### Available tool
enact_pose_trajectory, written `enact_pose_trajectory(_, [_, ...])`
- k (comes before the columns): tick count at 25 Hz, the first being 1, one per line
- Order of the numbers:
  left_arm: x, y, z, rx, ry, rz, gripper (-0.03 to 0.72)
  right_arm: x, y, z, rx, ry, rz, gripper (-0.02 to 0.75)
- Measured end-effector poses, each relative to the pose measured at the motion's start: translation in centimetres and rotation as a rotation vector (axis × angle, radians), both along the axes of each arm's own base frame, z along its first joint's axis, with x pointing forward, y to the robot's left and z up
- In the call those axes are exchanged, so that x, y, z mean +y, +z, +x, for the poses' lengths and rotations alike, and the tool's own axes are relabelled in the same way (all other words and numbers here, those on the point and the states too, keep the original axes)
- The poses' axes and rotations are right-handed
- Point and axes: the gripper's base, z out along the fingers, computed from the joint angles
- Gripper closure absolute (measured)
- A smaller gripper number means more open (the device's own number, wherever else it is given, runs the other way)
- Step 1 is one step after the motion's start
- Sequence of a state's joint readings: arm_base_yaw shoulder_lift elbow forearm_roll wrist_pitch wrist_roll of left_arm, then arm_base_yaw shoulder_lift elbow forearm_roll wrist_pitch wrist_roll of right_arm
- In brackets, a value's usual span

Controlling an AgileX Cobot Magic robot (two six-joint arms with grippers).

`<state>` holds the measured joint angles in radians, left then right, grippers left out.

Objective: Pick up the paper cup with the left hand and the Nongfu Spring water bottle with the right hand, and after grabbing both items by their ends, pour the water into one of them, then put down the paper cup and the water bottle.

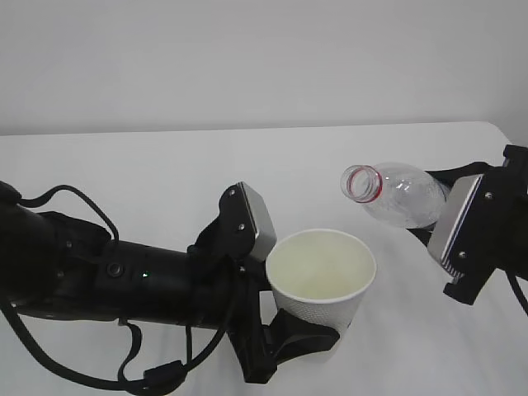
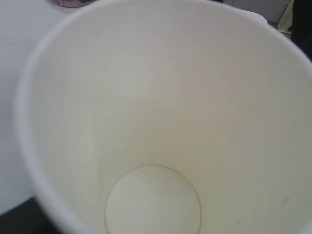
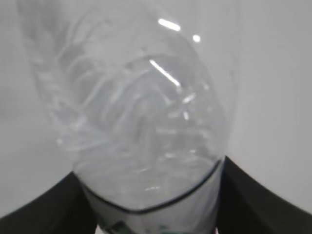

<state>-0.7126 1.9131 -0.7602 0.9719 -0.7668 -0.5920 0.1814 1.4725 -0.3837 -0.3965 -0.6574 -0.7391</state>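
My left gripper is shut on the base of the paper cup, which stands upright above the table. Seen from the left wrist, the cup fills the frame; its cream inside looks dry, and no water shows. My right gripper is shut on the lower body of the Nongfu Spring water bottle. The bottle lies tilted to the left, its open red-ringed mouth just above and right of the cup's rim. In the right wrist view, black fingers flank the clear ribbed bottle. Whether it holds water I cannot tell.
The white table runs back to a white wall, with its far right corner in sight. Loose black cables hang off the left arm at the lower left.
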Motion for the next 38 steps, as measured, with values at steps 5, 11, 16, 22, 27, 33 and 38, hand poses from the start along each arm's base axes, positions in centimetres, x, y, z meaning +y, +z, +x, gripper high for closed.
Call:
enact_pose_trajectory(5, [0.0, 0.0, 0.0, 0.0, -0.001, 0.0, 0.145, 0.0, 0.2, 0.1, -0.039, 0.014, -0.023, 0.262])
enact_pose_trajectory(11, [0.0, 0.0, 0.0, 0.0, -0.001, 0.0, 0.145, -0.1, 0.9, 0.1, -0.086, 0.003, -0.022, 0.262])
enact_pose_trajectory(16, [0.0, 0.0, 0.0, 0.0, -0.001, 0.0, 0.145, -0.2, 1.7, 0.0, -0.129, -0.005, -0.025, 0.262])
enact_pose_trajectory(22, [0.0, 0.0, 0.0, 0.001, 0.0, 0.0, 0.145, -0.3, 1.8, 0.0, -0.151, -0.001, -0.067, 0.262])
enact_pose_trajectory(27, [0.0, 0.0, 0.0, 0.001, 0.0, 0.004, 0.145, -0.3, 1.8, 0.0, -0.171, 0.011, -0.106, 0.262])
enact_pose_trajectory(33, [0.0, -0.1, 0.0, -0.002, -0.007, 0.007, 0.145, -0.4, 2.0, 0.1, -0.21, 0.008, -0.133, 0.262])
enact_pose_trajectory(38, [0.0, -0.1, -0.1, -0.004, -0.013, 0.01, 0.145, -0.4, 2.2, 0.2, -0.243, 0.011, -0.161, 0.262])
